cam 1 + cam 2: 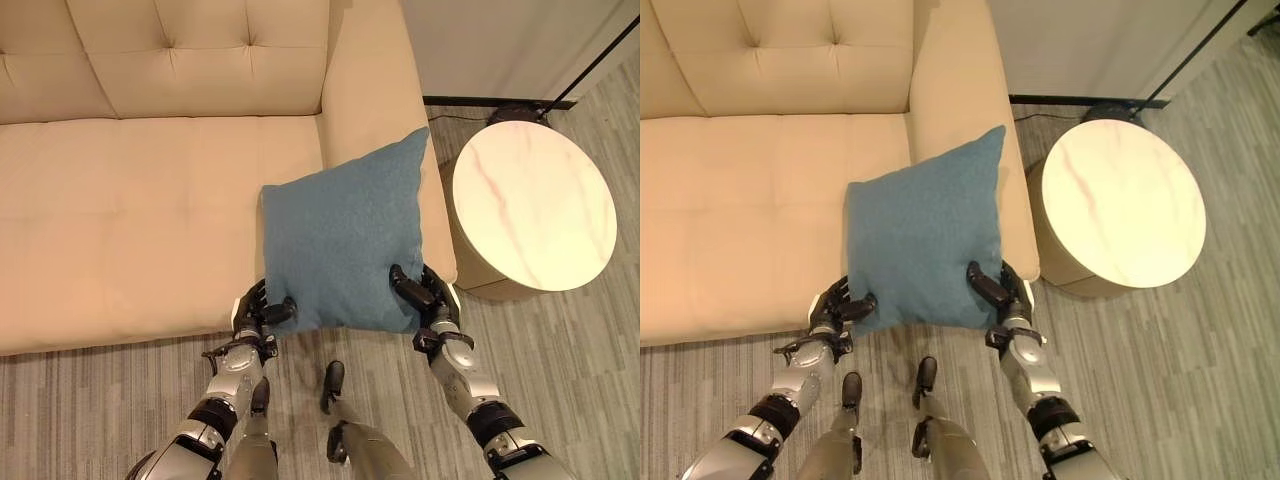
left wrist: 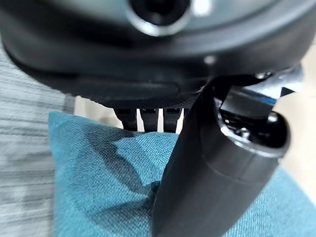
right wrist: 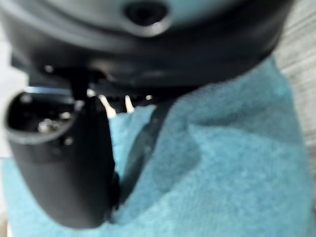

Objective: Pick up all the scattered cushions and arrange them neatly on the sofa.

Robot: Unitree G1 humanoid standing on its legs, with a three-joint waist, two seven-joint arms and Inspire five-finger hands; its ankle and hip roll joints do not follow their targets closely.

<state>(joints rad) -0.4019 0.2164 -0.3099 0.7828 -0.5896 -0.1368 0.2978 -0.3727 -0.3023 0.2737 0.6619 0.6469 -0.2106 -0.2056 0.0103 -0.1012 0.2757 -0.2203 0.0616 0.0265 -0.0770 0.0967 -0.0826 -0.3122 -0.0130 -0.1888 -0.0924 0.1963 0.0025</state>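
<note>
The blue cushion (image 1: 345, 240) rests on the sofa (image 1: 130, 210) seat's right end, with my left hand (image 1: 262, 308) and right hand (image 1: 425, 292) closing on it, so I should grip and lift both corners evenly.

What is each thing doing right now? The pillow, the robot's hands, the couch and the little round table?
blue cushion: resting on the sofa's right end.
left hand: closing on the cushion's near left corner.
right hand: closing on its near right corner.
sofa: nothing else lying on the visible part of the seat.
round table: upright beside the sofa, top bare.
</note>
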